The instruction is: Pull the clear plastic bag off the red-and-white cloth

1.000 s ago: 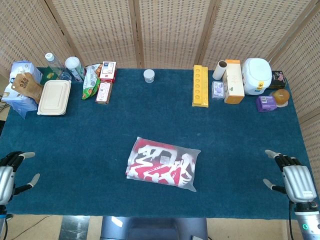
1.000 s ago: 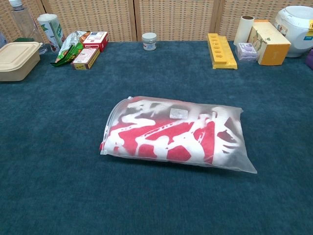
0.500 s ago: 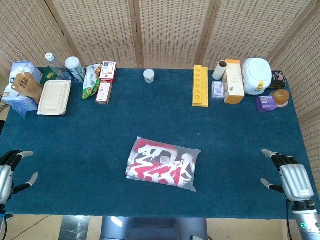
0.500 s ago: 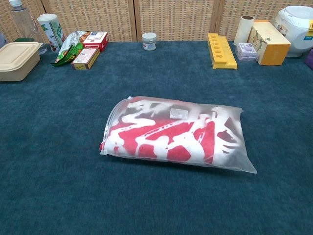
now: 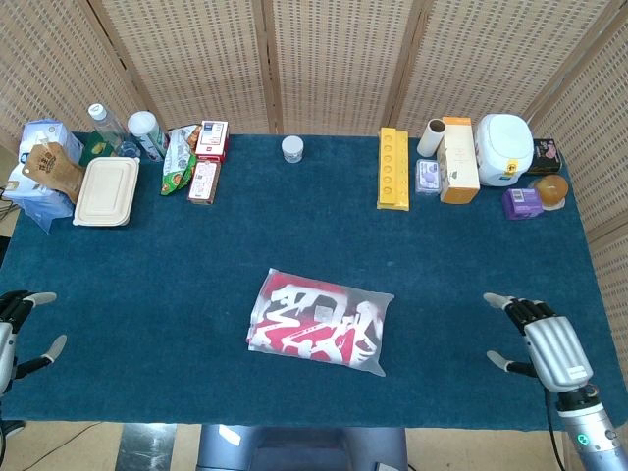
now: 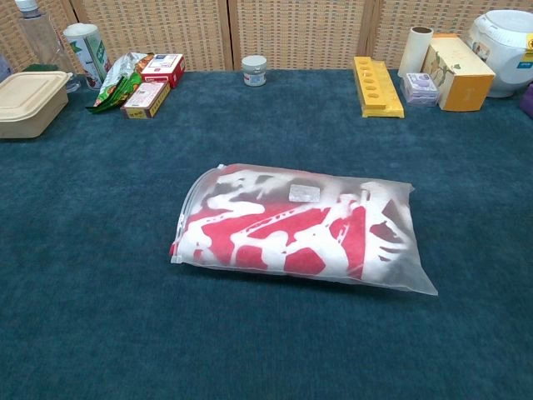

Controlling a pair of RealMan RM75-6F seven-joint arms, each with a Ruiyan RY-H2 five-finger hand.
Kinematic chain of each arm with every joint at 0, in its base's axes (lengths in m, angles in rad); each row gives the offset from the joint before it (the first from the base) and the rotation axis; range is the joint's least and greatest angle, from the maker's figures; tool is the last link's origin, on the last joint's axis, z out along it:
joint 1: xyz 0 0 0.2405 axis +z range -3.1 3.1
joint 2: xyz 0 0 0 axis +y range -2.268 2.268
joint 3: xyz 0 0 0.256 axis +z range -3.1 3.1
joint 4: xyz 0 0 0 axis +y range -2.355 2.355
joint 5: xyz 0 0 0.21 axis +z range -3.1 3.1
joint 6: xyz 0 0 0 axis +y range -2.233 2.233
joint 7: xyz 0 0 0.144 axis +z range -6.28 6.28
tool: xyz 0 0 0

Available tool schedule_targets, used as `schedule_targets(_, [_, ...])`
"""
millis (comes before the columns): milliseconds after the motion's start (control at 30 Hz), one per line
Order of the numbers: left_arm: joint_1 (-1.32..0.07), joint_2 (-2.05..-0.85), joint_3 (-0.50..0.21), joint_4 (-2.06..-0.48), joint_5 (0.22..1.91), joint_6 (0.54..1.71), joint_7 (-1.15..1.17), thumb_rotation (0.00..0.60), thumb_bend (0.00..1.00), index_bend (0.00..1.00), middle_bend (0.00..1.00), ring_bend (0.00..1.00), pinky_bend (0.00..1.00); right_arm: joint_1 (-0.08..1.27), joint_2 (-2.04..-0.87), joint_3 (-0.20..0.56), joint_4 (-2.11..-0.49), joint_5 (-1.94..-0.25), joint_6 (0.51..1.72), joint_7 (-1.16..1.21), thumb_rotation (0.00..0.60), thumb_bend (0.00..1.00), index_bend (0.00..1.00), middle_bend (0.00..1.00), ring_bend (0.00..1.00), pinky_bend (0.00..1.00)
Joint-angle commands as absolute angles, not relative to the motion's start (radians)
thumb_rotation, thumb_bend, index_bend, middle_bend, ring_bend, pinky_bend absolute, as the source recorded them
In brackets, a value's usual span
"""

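Head view: bag [image 5: 321, 321] between hands.

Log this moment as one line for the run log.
stage: approach | left hand: open, at near left table edge | right hand: open, near right | clear plastic bag: around red-and-white cloth, untouched

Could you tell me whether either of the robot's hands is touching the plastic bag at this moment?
No, the left hand and right hand hover open at the table's edges, well apart from the clear plastic bag.
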State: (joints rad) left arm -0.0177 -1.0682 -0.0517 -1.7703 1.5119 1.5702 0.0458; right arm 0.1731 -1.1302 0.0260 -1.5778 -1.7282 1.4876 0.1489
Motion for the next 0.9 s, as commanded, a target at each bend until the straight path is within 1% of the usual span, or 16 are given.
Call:
schedule_targets(33, [-0.018, -1.056, -0.055, -1.778, 1.515, 1.575, 0.049, 0.590, 0.24, 0.28, 0.32, 0.21, 0.26, 0.227, -1.118, 0.023, -1.629, -1.786, 1.453, 0.176, 0.600, 0.16, 0.21, 0.34, 0.37, 0.35])
schedule_targets(267, [-0.022, -1.031, -0.064, -1.791, 1.511, 1.577, 0.053, 0.591, 0.24, 0.28, 0.32, 0.21, 0.26, 0.326, -1.122, 0.029, -1.729, -1.841, 1.342, 0.154, 0.600, 0.14, 0.16, 0.30, 0.35, 0.34])
schedule_targets(433, [-0.031, -1.024, -0.072, -1.791, 1.503, 1.568, 0.054, 0.588, 0.24, 0.28, 0.32, 0.21, 0.26, 0.405, -1.163, 0.048, -1.802, -1.830, 1.219, 0.078, 0.600, 0.10, 0.09, 0.25, 0.30, 0.29])
schedule_targets(500, [-0.037, -1.023, -0.076, -1.787, 1.498, 1.561, 0.050, 0.587, 0.24, 0.28, 0.32, 0.21, 0.26, 0.437, -1.192, 0.061, -1.824, -1.792, 1.151, 0.024, 0.600, 0.09, 0.04, 0.21, 0.26, 0.27])
schedule_targets(600, [-0.043, -1.024, -0.080, -1.780, 1.490, 1.551, 0.045, 0.590, 0.24, 0.28, 0.32, 0.21, 0.26, 0.465, -1.232, 0.079, -1.838, -1.729, 1.078, -0.072, 0.600, 0.06, 0.00, 0.16, 0.20, 0.24])
schedule_targets(700, [-0.049, -1.024, -0.083, -1.770, 1.482, 1.541, 0.037, 0.590, 0.24, 0.28, 0.32, 0.21, 0.26, 0.488, -1.282, 0.101, -1.856, -1.643, 1.016, -0.181, 0.600, 0.05, 0.00, 0.12, 0.17, 0.23])
schedule_targets(767, [-0.052, -1.022, -0.085, -1.763, 1.474, 1.534, 0.028, 0.591, 0.24, 0.28, 0.32, 0.21, 0.26, 0.509, -1.328, 0.114, -1.866, -1.577, 0.975, -0.253, 0.600, 0.04, 0.00, 0.09, 0.15, 0.22])
schedule_targets(800, [-0.054, -1.021, -0.086, -1.753, 1.466, 1.527, 0.019, 0.592, 0.24, 0.28, 0.32, 0.21, 0.26, 0.529, -1.369, 0.122, -1.857, -1.531, 0.942, -0.309, 0.600, 0.04, 0.00, 0.08, 0.14, 0.22])
schedule_targets(900, [-0.055, -1.019, -0.087, -1.740, 1.461, 1.523, 0.004, 0.590, 0.24, 0.28, 0.32, 0.21, 0.26, 0.549, -1.428, 0.131, -1.847, -1.450, 0.921, -0.414, 0.600, 0.04, 0.00, 0.06, 0.14, 0.21])
